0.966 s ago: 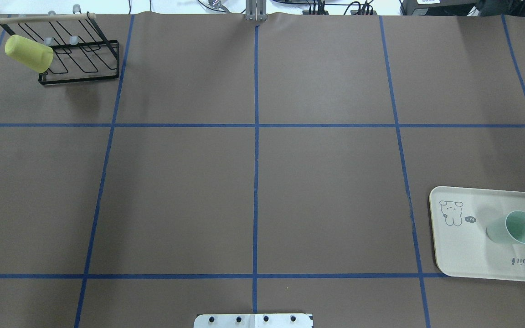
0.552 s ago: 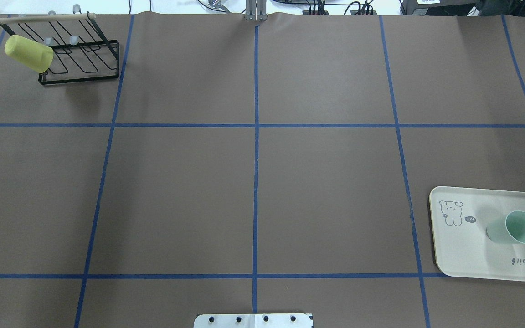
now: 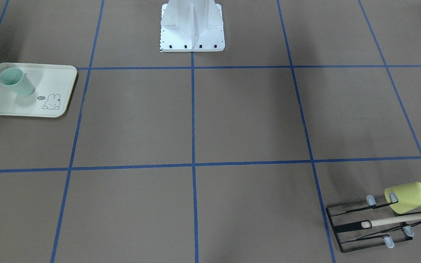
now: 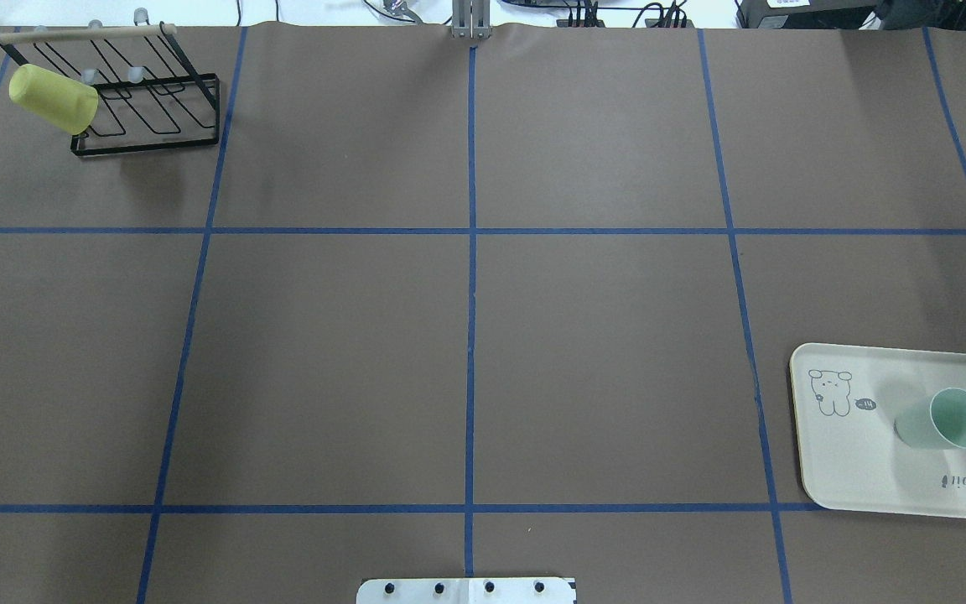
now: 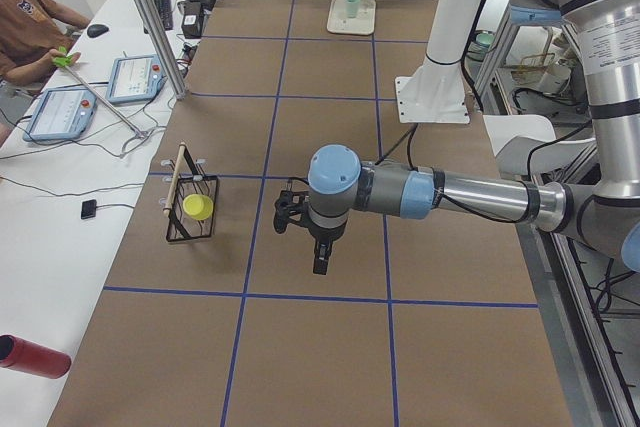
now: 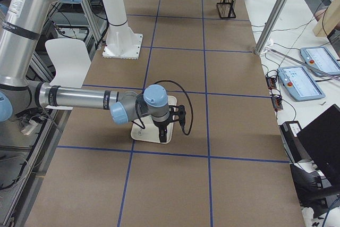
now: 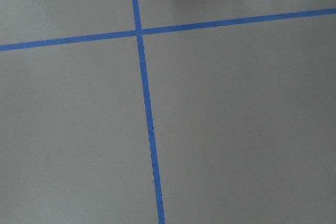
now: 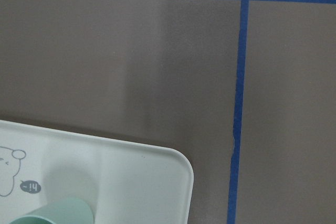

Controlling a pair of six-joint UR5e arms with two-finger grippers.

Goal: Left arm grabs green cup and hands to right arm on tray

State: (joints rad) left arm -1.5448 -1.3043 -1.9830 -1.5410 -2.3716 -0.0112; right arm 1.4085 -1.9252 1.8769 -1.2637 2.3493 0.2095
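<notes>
The green cup [image 4: 944, 424] is sitting on the tray [image 4: 852, 457], a yellow cup [image 4: 53, 98] hanging on the rack [image 4: 148, 109]; left pincer [image 5: 319, 265], right pincer [image 6: 162, 137]: cannot tell if apart.

The bench [image 4: 600, 352] wears a brown cover crossed by a grid of blue tape [image 4: 471, 294]. Seen from overhead, a cream tray [image 4: 856, 470] lies at four o'clock. A black wire rack [image 4: 146, 109] stands at ten o'clock, and a white mounting plate [image 4: 466, 590] sits at six.

Left arm [image 5: 470, 195], right arm [image 6: 79, 97] stretched level; left tool [image 5: 320, 267], right tool [image 6: 162, 137] point down.
</notes>
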